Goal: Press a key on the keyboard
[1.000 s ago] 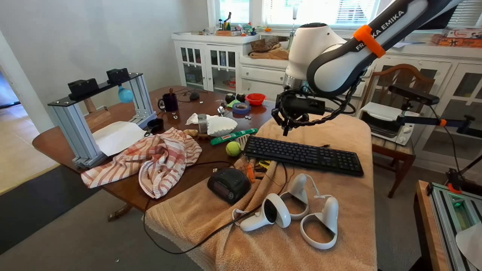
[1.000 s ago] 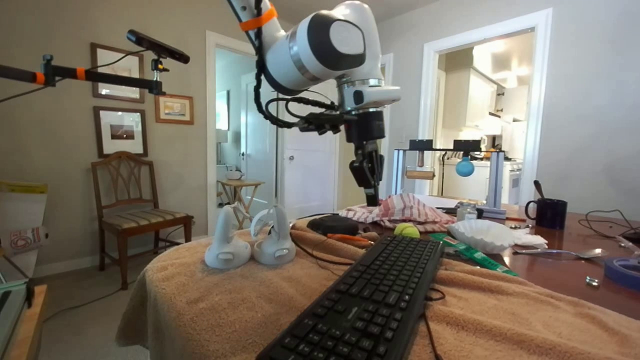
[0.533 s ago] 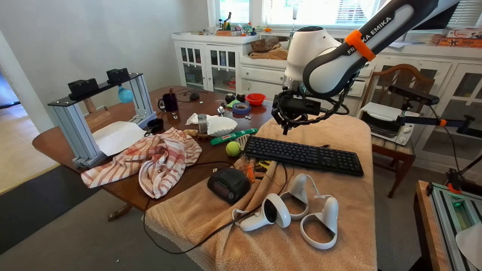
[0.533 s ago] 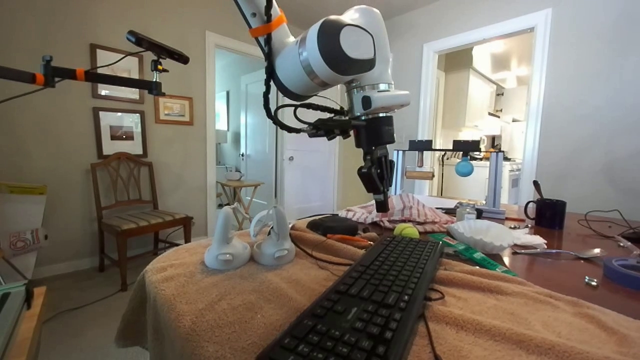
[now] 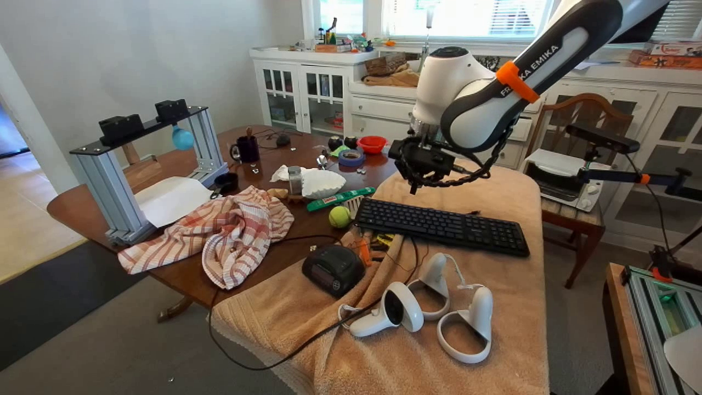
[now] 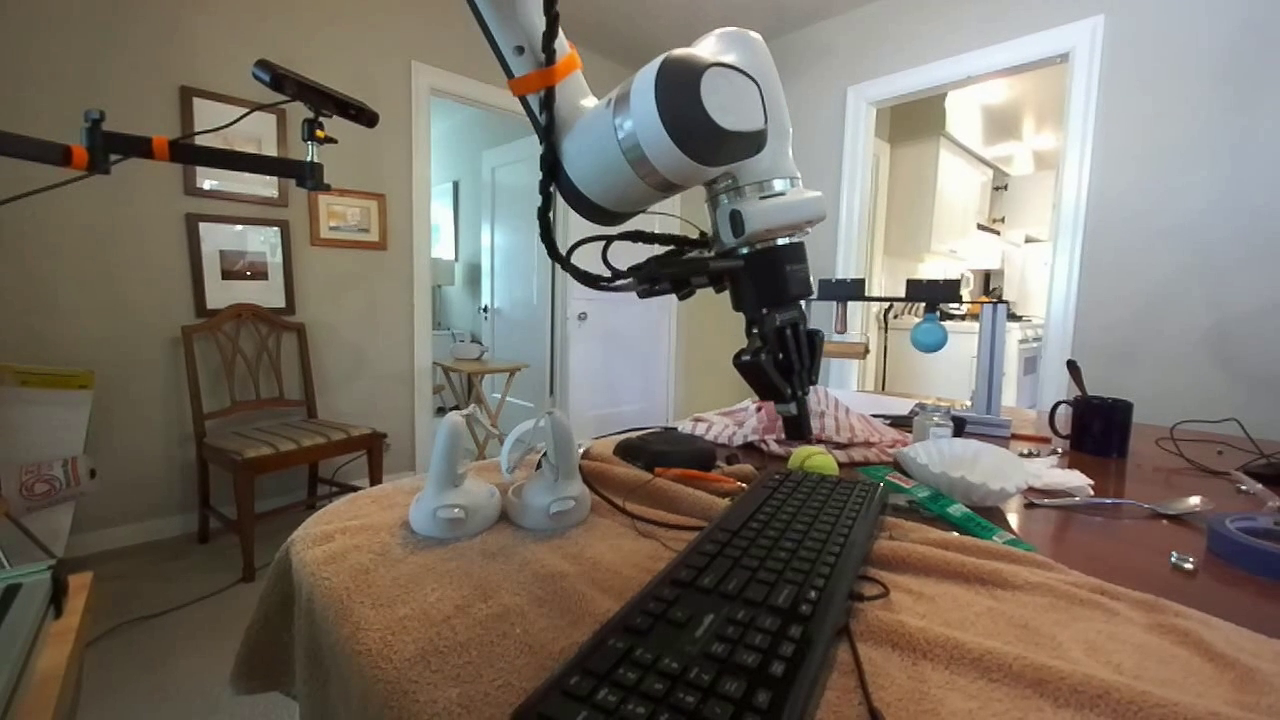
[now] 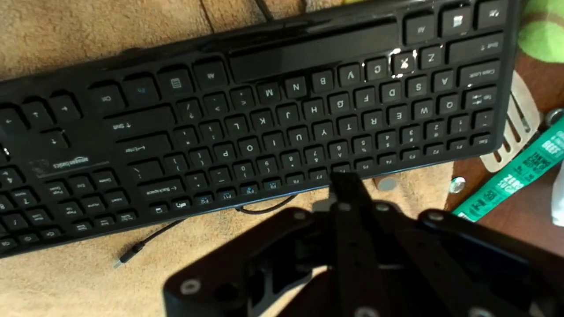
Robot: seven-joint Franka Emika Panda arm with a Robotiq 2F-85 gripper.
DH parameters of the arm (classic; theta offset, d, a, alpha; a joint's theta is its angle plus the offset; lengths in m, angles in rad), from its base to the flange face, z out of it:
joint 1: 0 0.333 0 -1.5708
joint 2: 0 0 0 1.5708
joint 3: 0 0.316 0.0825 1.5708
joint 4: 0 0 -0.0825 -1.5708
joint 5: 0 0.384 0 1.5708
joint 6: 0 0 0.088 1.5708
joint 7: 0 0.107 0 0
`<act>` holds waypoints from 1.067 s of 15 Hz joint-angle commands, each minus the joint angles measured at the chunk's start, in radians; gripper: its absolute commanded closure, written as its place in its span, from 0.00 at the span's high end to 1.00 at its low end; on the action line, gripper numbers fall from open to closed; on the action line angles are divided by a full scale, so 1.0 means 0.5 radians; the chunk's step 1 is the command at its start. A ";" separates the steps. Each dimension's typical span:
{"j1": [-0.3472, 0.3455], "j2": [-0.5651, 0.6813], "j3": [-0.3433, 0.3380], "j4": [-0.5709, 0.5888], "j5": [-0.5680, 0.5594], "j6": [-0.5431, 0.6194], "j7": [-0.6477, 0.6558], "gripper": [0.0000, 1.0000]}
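The tool (image 6: 797, 430), fingers together and empty, hangs near the keyboard (image 5: 442, 226), not touching it

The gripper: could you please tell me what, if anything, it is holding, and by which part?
Nothing is held: the gripper looks shut and empty.

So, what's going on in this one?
A Franka Panda arm holds its fingers raised near the function-key row of a black Amazon Basics keyboard, which lies on a tan towel. The fingers look closed and hold nothing. Both exterior views show a gap beneath them, so no key is being pressed yet.
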State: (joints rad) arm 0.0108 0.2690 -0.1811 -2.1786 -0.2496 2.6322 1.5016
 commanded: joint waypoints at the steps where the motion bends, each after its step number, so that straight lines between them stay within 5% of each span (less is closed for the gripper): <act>1: 0.080 0.191 -0.105 0.086 -0.042 0.160 0.312 0.00; 16: 0.092 0.377 -0.110 0.124 0.163 0.247 0.257 0.00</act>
State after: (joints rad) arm 0.0382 0.4269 -0.2177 -2.1319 -0.1957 2.7166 1.6238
